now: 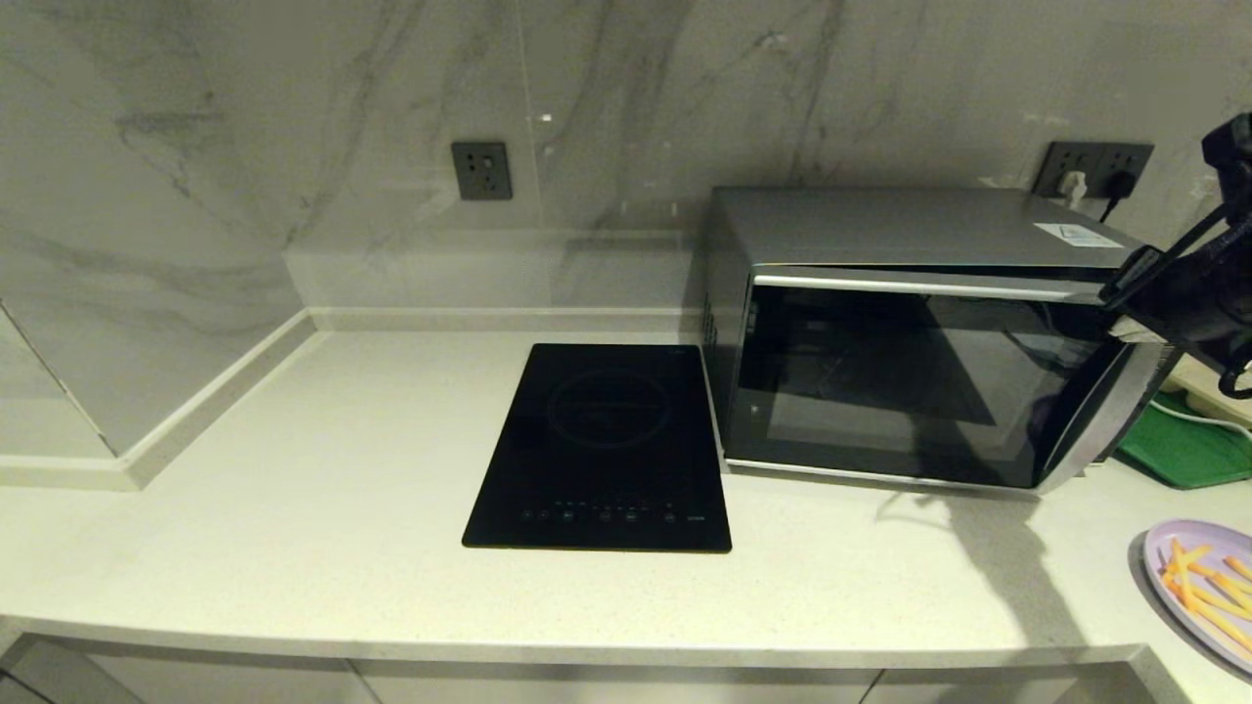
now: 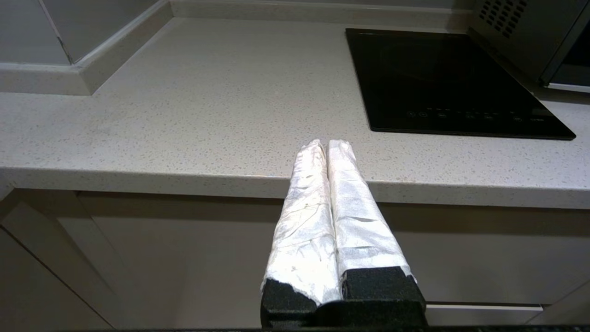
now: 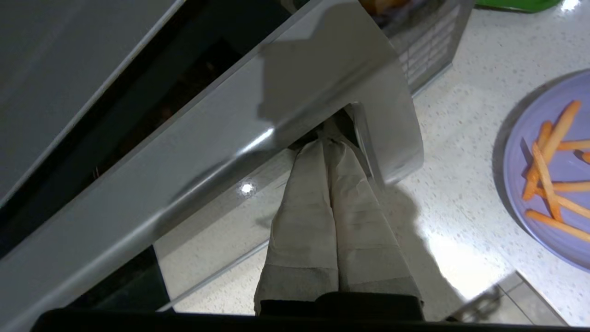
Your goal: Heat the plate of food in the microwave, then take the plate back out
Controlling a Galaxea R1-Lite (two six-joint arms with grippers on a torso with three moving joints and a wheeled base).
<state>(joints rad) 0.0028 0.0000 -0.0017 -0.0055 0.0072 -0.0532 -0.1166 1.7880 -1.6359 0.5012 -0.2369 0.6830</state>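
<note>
The silver microwave [image 1: 910, 225] stands at the back right of the counter, its dark glass door [image 1: 880, 381] slightly ajar, swung out at its right side. My right gripper [image 1: 1133, 328] is at the door's upper right corner. In the right wrist view its shut fingertips [image 3: 328, 138] are tucked behind the curved silver handle strip [image 3: 286, 106], with nothing held between them. The lilac plate of food [image 1: 1208, 587] with orange sticks lies on the counter at the front right, also seen as the plate [image 3: 553, 175] beside the door. My left gripper [image 2: 326, 144] hangs shut and empty before the counter's front edge.
A flat black induction cooktop [image 1: 606, 440] lies left of the microwave, also seen as the cooktop [image 2: 442, 78]. A green tray [image 1: 1188, 445] sits behind the plate, right of the microwave. Wall sockets [image 1: 1095, 166] with plugged cables are behind the microwave. Marble walls close the back and left.
</note>
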